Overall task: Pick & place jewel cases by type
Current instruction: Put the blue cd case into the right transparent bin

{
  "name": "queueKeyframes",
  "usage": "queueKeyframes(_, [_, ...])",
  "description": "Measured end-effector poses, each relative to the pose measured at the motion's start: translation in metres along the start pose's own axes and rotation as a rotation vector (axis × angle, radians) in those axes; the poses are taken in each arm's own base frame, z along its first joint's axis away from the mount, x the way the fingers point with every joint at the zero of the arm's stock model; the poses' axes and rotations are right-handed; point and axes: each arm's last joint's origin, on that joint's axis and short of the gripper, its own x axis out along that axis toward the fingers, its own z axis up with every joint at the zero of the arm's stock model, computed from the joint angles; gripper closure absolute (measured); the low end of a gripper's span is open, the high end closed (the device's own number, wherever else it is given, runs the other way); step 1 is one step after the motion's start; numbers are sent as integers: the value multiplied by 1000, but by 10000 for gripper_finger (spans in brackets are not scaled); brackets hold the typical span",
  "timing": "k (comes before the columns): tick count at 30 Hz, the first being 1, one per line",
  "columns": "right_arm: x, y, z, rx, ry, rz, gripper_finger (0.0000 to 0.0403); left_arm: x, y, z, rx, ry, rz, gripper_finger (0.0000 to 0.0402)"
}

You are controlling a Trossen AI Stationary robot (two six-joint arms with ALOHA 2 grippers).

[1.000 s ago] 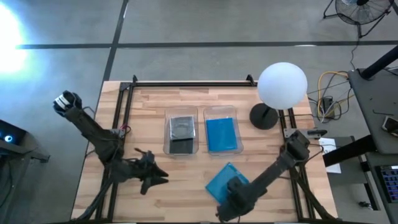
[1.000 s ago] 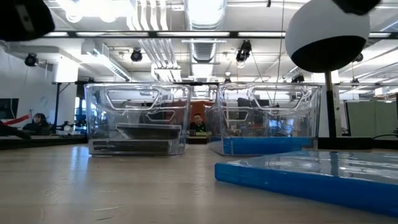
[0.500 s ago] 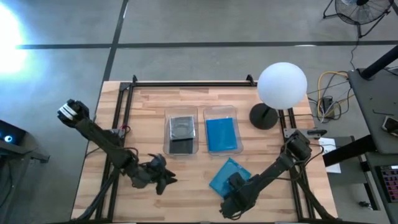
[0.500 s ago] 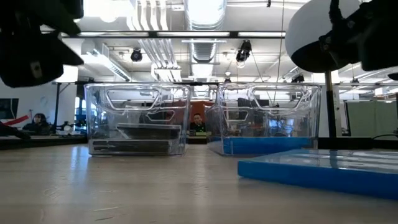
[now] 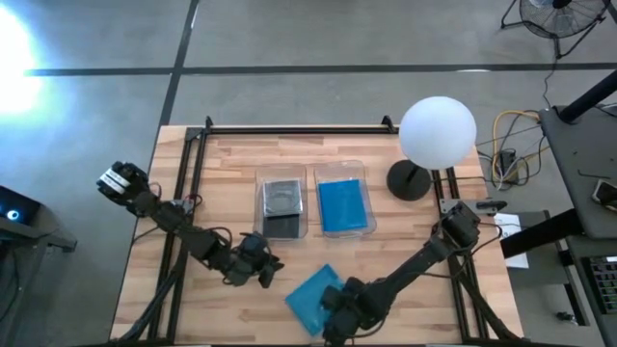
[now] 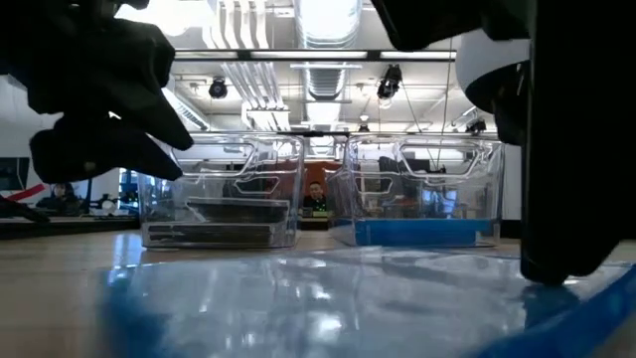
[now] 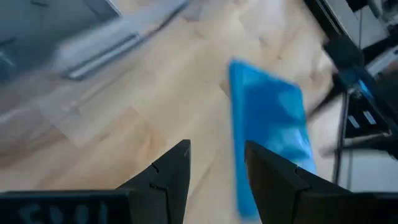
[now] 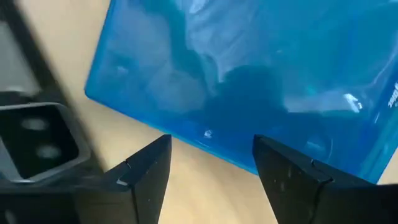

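- Sorting looks mostly done: dark jewel cases (image 5: 281,208) lie in the left clear bin (image 5: 258,202), a blue case (image 5: 343,206) in the right clear bin (image 5: 369,198).
- One loose blue jewel case (image 5: 310,295) lies flat on the bench (image 5: 222,159), near its front edge, outside both bins.
- Right tool (image 5: 339,310) sits at that case's edge, fingers apart, gripping nothing.
- Left tool (image 5: 271,273) hovers just beside the case, fingers apart, empty.
- Left to do, by my reading: lift the loose case into the right bin.
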Motion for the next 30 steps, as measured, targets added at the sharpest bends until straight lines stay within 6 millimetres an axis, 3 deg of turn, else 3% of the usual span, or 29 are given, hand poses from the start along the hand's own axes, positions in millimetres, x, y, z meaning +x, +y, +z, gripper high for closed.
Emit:
queueKeyframes(5, [-1,6,6,81,-31,71,179,3,1,0,-1,40,-1,268])
queueKeyframes(9, [-14,6,10,191,-105,72,179,6,0,-5,17,134,-35,268])
queueKeyframes(14, [-43,6,13,485,-178,124,179,14,-4,-9,49,171,-115,268])
queueKeyframes(17, [-46,1,3,747,-133,86,179,22,-4,-10,41,162,-139,268])
queueKeyframes(20, [-38,7,-14,941,-84,145,179,32,-3,-14,48,192,-173,268])
queueKeyframes(24, [-17,13,-35,1028,-68,147,179,44,-1,-22,82,250,-192,268])
queueKeyframes(30, [7,9,-27,1050,-89,119,179,60,-1,-34,123,336,-193,268])
